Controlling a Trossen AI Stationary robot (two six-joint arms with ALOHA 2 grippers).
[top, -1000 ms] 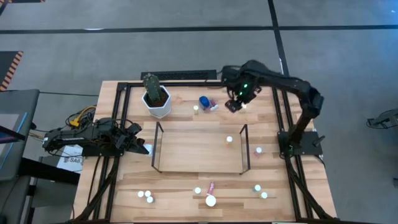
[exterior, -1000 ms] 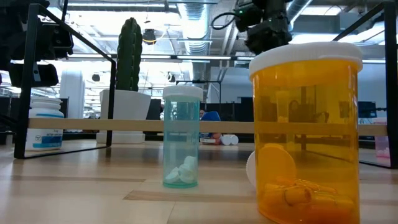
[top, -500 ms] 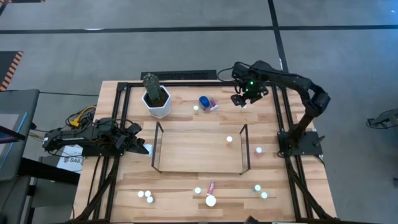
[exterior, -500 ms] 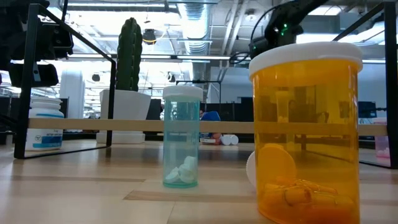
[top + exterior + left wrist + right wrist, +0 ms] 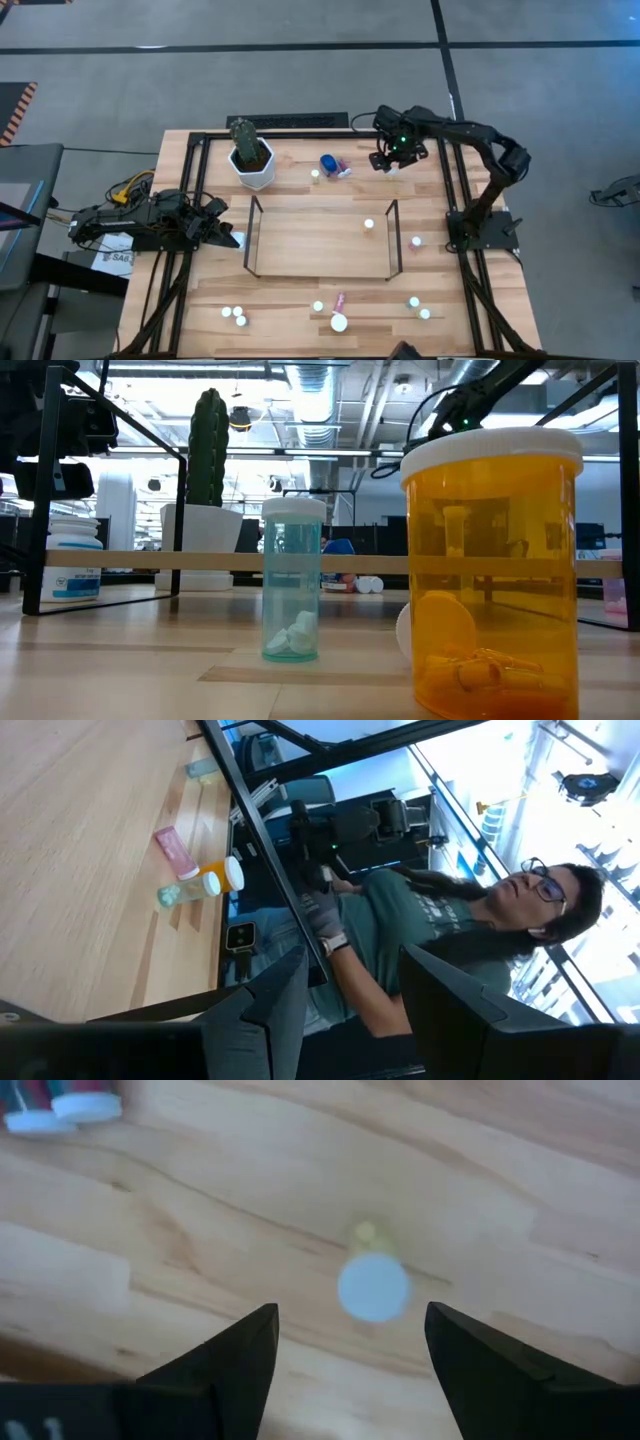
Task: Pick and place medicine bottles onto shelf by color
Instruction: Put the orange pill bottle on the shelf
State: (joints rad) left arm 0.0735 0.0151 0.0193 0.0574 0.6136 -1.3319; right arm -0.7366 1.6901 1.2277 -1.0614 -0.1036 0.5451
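High view: the right gripper (image 5: 390,166) hangs over the far part of the tabletop (image 5: 300,290), just above a small white-capped bottle (image 5: 373,1286) that the right wrist view shows standing between its spread jaws, untouched. Near it lie a blue-capped bottle (image 5: 328,163) and a pink one (image 5: 343,169); a cactus pot (image 5: 252,162) stands further left. The shelf (image 5: 320,240) sits mid-table with one white-capped bottle (image 5: 368,224) on it near its right end panel; another bottle (image 5: 416,241) stands just outside that panel. Along the near edge I count eight more bottles, one of them pink.

The left gripper (image 5: 222,236) rests at the tabletop's left edge, jaws narrowly parted and empty in its wrist view, which alone shows a seated person (image 5: 430,935) beyond the table. The low view shows an orange bottle (image 5: 492,570) up close, blocking the right side, and a teal bottle (image 5: 292,580).
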